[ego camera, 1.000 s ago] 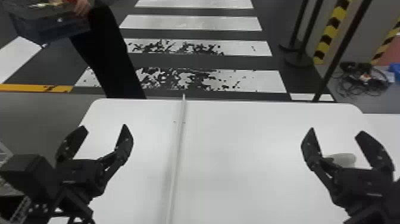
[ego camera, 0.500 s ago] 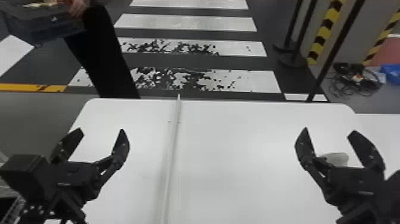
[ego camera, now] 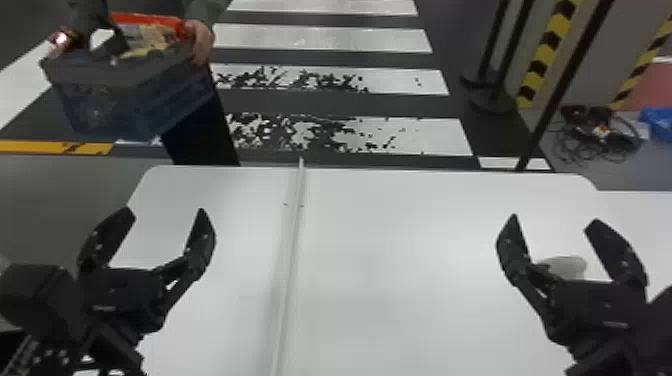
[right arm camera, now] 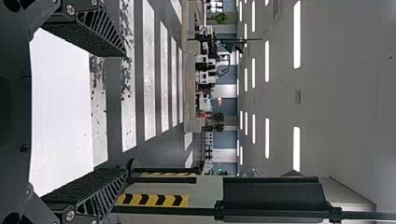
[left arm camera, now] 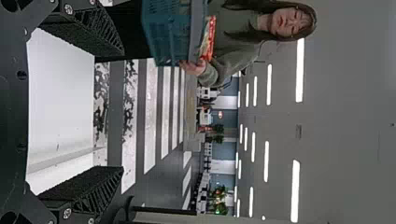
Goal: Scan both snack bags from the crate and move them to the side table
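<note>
Beyond the table [ego camera: 425,260], hands [ego camera: 201,42] hold the crate [ego camera: 125,97] (blue).

"Item one?"

"Crate [ego camera: 125,100], blurred; the left wrist view's edge cuts it off."

"Contents?"

"A red-and-yellow packet [ego camera: 150,37], lower part hidden behind the crate wall. Print illegible, bag count uncertain."

"Its holder?"

"One person, head and shoulders cropped by the head view's top edge."

"Item two?"

"Pale rounded object [ego camera: 570,266], partly hidden by the right gripper [ego camera: 555,220]; kind undetermined."

"Remainder?"

"Cables [ego camera: 595,135], too small to separate. Blue object [ego camera: 659,122], cut off at the right edge. White table [ego camera: 400,260], near edge out of frame."
</note>
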### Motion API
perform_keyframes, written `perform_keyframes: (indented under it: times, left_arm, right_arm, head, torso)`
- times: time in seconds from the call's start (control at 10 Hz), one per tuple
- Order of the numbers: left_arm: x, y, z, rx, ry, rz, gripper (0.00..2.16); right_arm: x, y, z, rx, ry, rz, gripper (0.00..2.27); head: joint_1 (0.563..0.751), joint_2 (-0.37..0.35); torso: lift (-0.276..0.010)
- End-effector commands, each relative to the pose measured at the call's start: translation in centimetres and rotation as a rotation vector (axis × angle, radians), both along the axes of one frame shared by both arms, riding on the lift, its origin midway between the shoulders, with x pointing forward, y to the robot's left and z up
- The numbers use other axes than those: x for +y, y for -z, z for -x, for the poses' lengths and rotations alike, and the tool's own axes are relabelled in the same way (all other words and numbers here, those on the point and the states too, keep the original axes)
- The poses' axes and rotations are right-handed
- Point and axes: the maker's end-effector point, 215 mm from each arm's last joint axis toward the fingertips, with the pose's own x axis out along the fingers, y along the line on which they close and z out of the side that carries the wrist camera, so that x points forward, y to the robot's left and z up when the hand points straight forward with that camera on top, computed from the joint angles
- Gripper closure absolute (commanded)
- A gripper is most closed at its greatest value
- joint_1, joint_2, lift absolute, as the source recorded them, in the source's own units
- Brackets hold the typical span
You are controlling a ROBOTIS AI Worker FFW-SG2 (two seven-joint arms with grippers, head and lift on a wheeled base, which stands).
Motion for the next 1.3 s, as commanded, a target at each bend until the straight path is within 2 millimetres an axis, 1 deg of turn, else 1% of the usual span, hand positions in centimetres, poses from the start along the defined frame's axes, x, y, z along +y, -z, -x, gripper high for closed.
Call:
perform_keyframes:
  times: [0.0,0.7,1.2]
  left_arm:
    - [0.03,-0.30,0.04,-0.011,-0.001,-0.003,0.12]
    - [0.02,-1.11,0.31,-0.049,-0.002,-0.020,0.12]
    - [-0.26,-1.14,0.32,-0.055,0.013,-0.037,0.12]
  right_arm:
    - [0.00,0.00,0.00,0.000,0.000,0.001,0.11]
    - [0.03,-0.07,0.13,-0.001,-0.001,0.000,0.11]
    - [0.10,-0.29,0.51,-0.009,-0.004,-0.002,0.11]
  head:
    - [0.695,-0.003]
    - [0.695,-0.002]
    - [0.695,-0.006]
  torso:
    - [-0.095]
    - [-0.095]
    - [-0.095]
